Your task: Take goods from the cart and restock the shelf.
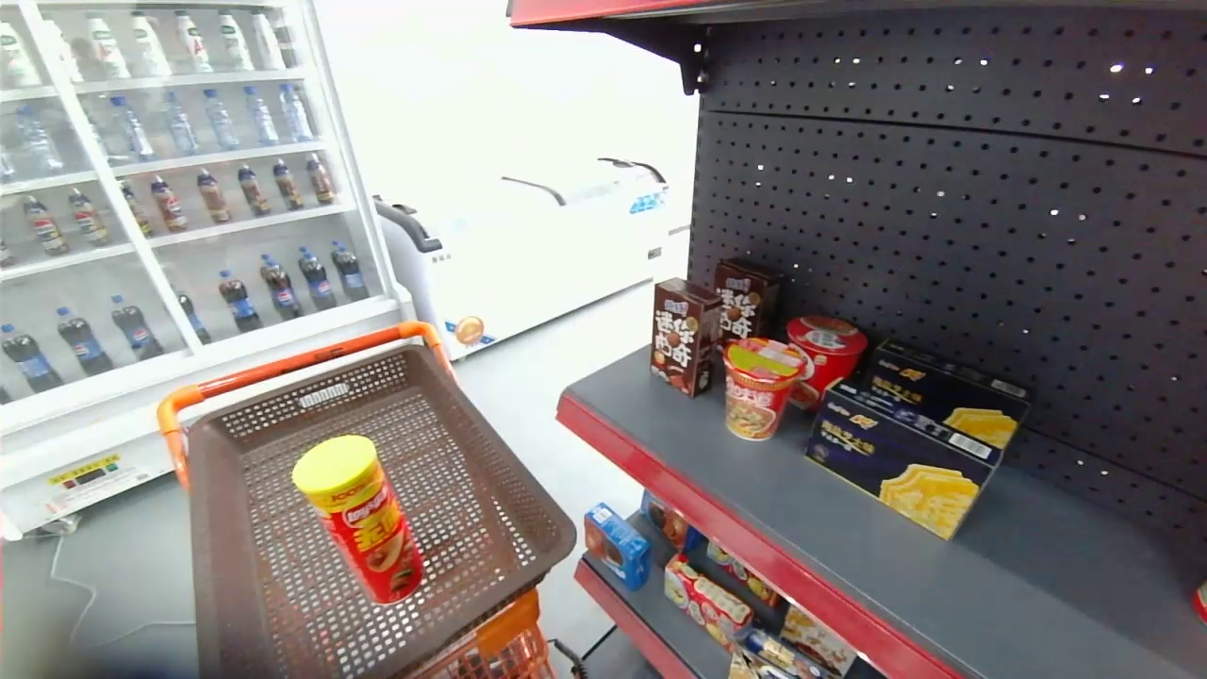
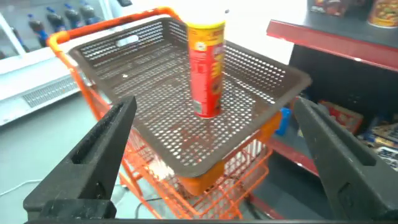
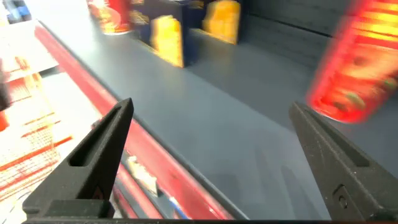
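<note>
Looking at a tall red can with a yellow lid, standing upright on the mesh floor of the brown basket on top of the orange cart, left of the shelf. Touching none of the basket walls.

Got the left gripper spread wide and holding nothing, lined up on the can but well short of it. Got the right gripper released too, empty, hanging over the bare grey shelf near a second red can.

Probably light, stiff-ish but thin-walled, so easy to dent and easy to tip at that height. Looks smooth and a bit slippery as well. Best to pinch across the round body around mid-height, below the lid, squeezing gently. Plenty of room on the shelf right of the dark blue boxes.
</note>
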Robot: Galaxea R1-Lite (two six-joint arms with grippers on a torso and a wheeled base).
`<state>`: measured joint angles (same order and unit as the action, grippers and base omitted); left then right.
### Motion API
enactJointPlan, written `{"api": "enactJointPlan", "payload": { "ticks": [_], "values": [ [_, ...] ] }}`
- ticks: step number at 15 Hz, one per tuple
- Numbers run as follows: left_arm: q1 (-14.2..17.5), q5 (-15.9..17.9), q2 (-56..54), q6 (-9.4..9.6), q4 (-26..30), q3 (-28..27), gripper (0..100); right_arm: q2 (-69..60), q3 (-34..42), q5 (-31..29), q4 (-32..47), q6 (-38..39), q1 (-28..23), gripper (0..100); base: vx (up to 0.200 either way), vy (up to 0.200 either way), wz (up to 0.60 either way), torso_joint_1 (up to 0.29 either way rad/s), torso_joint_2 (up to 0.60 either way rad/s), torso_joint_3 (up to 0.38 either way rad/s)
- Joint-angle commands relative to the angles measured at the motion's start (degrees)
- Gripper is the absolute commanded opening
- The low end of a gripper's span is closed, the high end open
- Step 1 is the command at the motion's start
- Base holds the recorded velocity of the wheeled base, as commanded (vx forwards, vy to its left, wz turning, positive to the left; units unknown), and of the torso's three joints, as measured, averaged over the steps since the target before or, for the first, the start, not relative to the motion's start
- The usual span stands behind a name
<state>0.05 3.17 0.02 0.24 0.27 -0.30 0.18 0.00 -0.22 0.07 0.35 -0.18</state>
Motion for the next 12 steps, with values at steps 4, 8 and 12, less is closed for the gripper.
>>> {"api": "enactJointPlan", "payload": {
  "ticks": [4,8,12],
  "values": [
    [0.39,-1.41,23.53,7.05,7.38,-26.94,100,-0.01,0.0,-0.04,-0.07,0.0,0.01,100,0.0,0.0,0.0,0.0,0.0,0.0],
    [0.13,-8.88,39.79,13.12,8.17,-32.21,100,-0.01,0.0,-0.04,-0.07,0.0,0.01,100,0.0,0.0,0.0,0.0,0.0,0.0],
    [5.58,11.86,54.38,12.76,7.64,-32.65,100,-0.01,0.0,-0.04,-0.07,0.0,0.01,100,0.0,0.0,0.0,0.0,0.0,0.0]
  ]
}}
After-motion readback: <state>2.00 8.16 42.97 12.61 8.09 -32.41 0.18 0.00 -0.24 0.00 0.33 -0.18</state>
